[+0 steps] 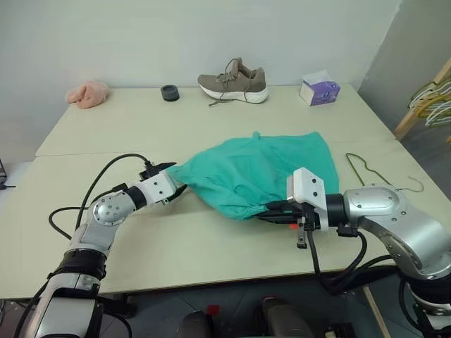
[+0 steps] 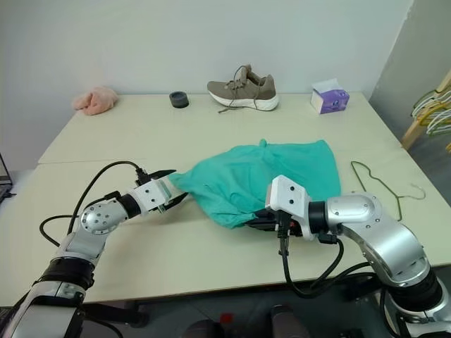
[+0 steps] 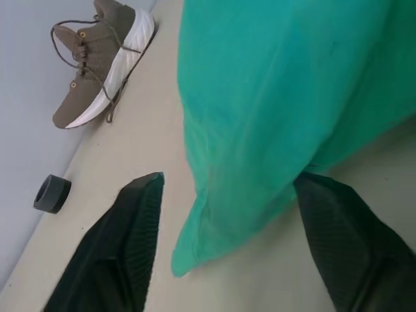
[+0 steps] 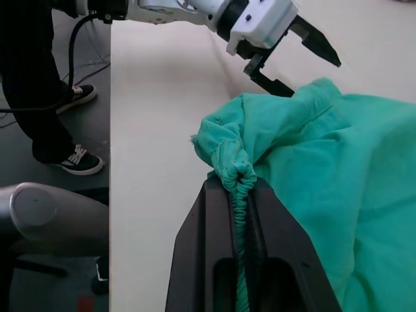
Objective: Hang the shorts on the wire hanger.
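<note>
A brown shoe [image 1: 233, 80] with a white sole stood at the far edge of the desk [image 1: 183, 120], its laces hanging loose. Just beside it, to the left, sat a small black ring [image 1: 169, 93]. Farther left, near the corner, lay a soft pink thing [image 1: 88, 94]. A purple and white tissue box [image 1: 319, 89] stood to the right of the shoe. Off the desk on the right, some yellow and pale hangers [image 1: 433, 100] hung bunched on a wooden rack. A person's dark legs and sneakers [image 4: 75, 159] stood on the floor by the desk.
</note>
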Motion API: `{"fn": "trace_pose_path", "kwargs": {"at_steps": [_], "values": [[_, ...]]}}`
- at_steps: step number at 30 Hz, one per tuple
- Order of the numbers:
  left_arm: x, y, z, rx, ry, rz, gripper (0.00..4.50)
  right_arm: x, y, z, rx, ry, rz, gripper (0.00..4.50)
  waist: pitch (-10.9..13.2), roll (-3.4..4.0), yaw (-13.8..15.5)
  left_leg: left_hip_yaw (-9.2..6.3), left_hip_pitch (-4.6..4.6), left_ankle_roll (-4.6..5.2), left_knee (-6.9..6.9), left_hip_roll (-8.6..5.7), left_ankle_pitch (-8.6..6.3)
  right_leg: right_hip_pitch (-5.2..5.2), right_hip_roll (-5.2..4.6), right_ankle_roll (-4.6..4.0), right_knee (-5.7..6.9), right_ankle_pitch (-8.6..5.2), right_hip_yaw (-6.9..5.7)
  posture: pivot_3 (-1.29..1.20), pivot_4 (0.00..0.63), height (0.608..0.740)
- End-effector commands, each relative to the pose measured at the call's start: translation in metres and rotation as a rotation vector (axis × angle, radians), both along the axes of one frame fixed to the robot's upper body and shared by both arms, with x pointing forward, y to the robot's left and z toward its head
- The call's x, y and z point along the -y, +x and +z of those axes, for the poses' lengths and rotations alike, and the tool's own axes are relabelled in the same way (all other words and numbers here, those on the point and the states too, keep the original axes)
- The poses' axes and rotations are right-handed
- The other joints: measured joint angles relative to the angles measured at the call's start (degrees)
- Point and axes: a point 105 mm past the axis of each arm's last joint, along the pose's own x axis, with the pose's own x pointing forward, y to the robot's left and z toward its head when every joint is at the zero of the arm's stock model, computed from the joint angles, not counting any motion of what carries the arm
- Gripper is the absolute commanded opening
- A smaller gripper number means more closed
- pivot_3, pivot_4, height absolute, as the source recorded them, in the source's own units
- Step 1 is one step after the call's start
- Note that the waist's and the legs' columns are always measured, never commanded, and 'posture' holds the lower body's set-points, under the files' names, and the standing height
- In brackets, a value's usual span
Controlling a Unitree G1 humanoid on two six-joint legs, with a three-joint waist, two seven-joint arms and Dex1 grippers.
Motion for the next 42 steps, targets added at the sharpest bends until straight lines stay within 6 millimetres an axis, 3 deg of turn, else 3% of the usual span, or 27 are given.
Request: {"fn": "trace_pose_path", "kwargs": {"at_steps": [1, 8, 15, 19, 20, 22, 25, 29, 31, 32, 35, 38, 42], "values": [[0.007, 0.004, 0.007, 0.053, 0.036, -0.041, 2.05, 0.000, -0.007, 0.011, 0.033, 0.027, 0.019, 0.00, 0.05, -0.01, -0.11, 0.00, 0.00, 0.00, 0.00, 0.00, 0.00, 0.00, 0.00, 0.01, 0.00, 0.00, 0.00, -0.22, 0.116, 0.740], [0.018, 0.012, 0.011, 0.132, 0.069, -0.065, 0.05, 0.000, -0.015, 0.013, 0.009, 0.031, 0.036, 0.00, 0.30, -0.03, -0.53, 0.01, -0.01, 0.00, 0.01, 0.00, 0.00, 0.00, -0.01, 0.03, 0.00, 0.01, 0.01, -0.23, 0.124, 0.740], [0.016, 0.010, 0.009, 0.144, 0.125, -0.103, 0.05, 0.004, -0.021, 0.012, -0.022, 0.008, 0.041, 0.00, 0.47, -0.04, -1.57, 0.02, -0.02, -0.01, 0.00, -0.01, 0.00, 0.00, -0.03, 0.07, -0.01, -0.01, 0.02, -0.24, 0.127, 0.740], [-0.002, -0.004, 0.008, 0.042, 0.181, -0.138, 0.05, 0.029, -0.018, 0.004, -0.049, -0.091, 0.020, 0.00, 0.72, -0.08, -1.99, 0.01, -0.02, -0.01, -0.01, -0.01, -0.01, -0.01, -0.03, 0.08, -0.01, -0.02, 0.00, -0.20, 0.122, 0.740], [-0.005, -0.010, 0.007, -0.001, 0.187, -0.149, 0.05, 0.037, -0.015, 0.003, -0.053, -0.118, 0.010, 0.00, 0.74, -0.05, -2.10, 0.03, -0.02, -0.02, -0.02, 0.00, -0.01, -0.03, -0.03, 0.08, -0.01, -0.02, 0.02, -0.20, 0.121, 0.740], [-0.012, -0.039, -0.003, -0.237, 0.140, -0.203, 0.05, 0.062, 0.000, 0.001, -0.044, -0.197, -0.040, 0.00, 0.77, 0.01, -2.55, 0.05, 0.01, -0.05, -0.04, 0.00, -0.03, -0.03, -0.03, 0.11, 0.00, -0.04, 0.03, -0.17, 0.117, 0.740], [-0.003, -0.085, -0.009, -0.502, 0.076, -0.294, 0.05, 0.088, 0.018, 0.003, -0.034, -0.255, -0.086, 0.00, 0.95, 0.18, -2.85, 0.14, 0.03, -0.14, -0.02, 0.03, -0.06, -0.05, -0.09, 0.18, 0.04, -0.10, 0.11, -0.15, 0.115, 0.740], [0.030, -0.135, 0.002, -0.762, -0.076, -0.400, 0.05, 0.106, 0.050, 0.024, -0.001, -0.240, -0.148, 0.00, 1.43, 0.46, -2.15, 0.13, 0.07, -0.15, 0.03, -0.02, -0.06, -0.02, -0.10, 0.23, 0.06, -0.13, 0.17, -0.12, 0.112, 0.740], [0.046, -0.146, 0.014, -0.819, -0.182, -0.432, 0.05, 0.107, 0.064, 0.037, 0.009, -0.202, -0.169, 0.00, 1.62, 0.57, -1.44, 0.19, 0.10, -0.14, 0.06, -0.05, -0.04, -0.02, -0.09, 0.41, 0.06, -0.23, 0.26, -0.12, 0.109, 0.740], [0.050, -0.147, 0.017, -0.829, -0.203, -0.432, 0.05, 0.108, 0.068, 0.040, 0.011, -0.195, -0.170, 0.00, 1.64, 0.59, -1.31, 0.21, 0.13, -0.14, 0.08, -0.05, -0.04, -0.02, -0.08, 0.42, 0.08, -0.24, 0.28, -0.11, 0.103, 0.740], [0.048, -0.112, 0.029, -0.597, -0.229, -0.312, 0.05, 0.085, 0.068, 0.064, -0.011, -0.063, -0.112, 0.00, 1.63, 0.64, -0.32, 0.13, 0.20, -0.11, 0.08, -0.02, -0.01, 0.03, 0.03, 0.43, 0.12, -0.24, 0.23, -0.10, 0.098, 0.740], [0.044, -0.087, 0.035, -0.441, -0.278, -0.216, 0.05, 0.074, 0.060, 0.062, -0.038, -0.040, -0.067, 0.00, 1.58, 0.56, 0.74, 0.08, 0.15, -0.08, 0.08, 0.02, 0.00, 0.01, 0.14, 0.30, 0.12, -0.16, 0.23, -0.10, 0.098, 0.740], [0.048, -0.081, 0.041, -0.364, -0.336, -0.223, 0.86, 0.067, 0.049, 0.051, -0.057, -0.044, -0.048, 0.00, 1.55, 0.51, 1.60, 0.17, -0.01, -0.14, 0.09, 0.00, -0.05, -0.06, 0.05, 0.19, 0.04, -0.08, 0.29, -0.12, 0.100, 0.740]]}}
